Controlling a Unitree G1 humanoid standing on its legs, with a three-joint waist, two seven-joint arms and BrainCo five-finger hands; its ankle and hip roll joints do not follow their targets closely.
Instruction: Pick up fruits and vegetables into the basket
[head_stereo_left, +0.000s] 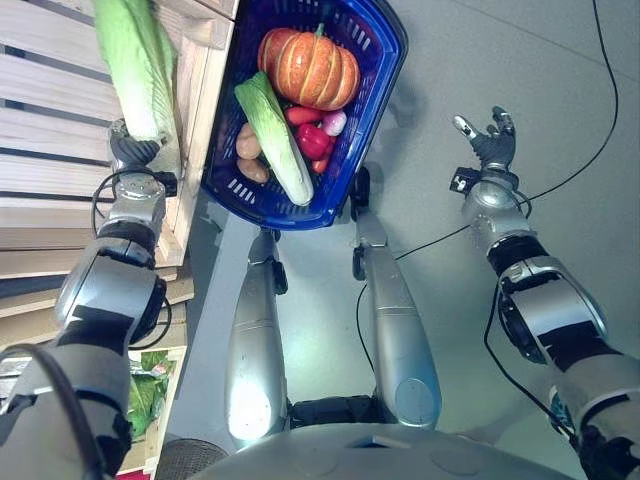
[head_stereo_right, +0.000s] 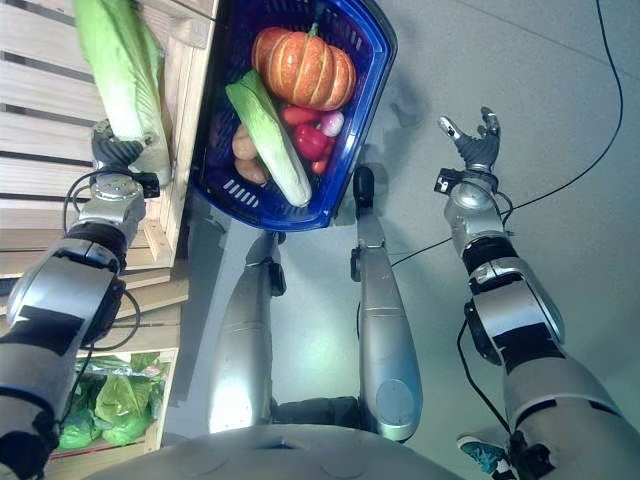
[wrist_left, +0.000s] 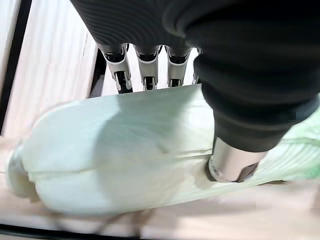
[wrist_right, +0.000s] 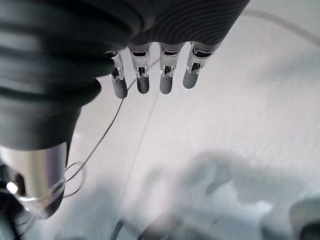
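Observation:
My left hand (head_stereo_left: 133, 152) is shut on the pale base of a long green Chinese cabbage (head_stereo_left: 135, 60), above the wooden slatted shelf (head_stereo_left: 50, 120). In the left wrist view its fingers (wrist_left: 146, 75) reach behind the cabbage (wrist_left: 125, 150) and the thumb (wrist_left: 235, 165) presses on its front. To the right is the blue basket (head_stereo_left: 385, 75), holding an orange pumpkin (head_stereo_left: 312, 68), another Chinese cabbage (head_stereo_left: 275, 135), red peppers (head_stereo_left: 312, 140) and potatoes (head_stereo_left: 248, 148). My right hand (head_stereo_left: 492, 142) is open over the grey floor, to the right of the basket, with nothing in it.
The shelf's wooden edge (head_stereo_left: 200, 110) runs between the held cabbage and the basket. A lower crate with leafy greens (head_stereo_right: 110, 405) shows at the lower left. Grey floor (head_stereo_left: 500, 50) spreads out on the right.

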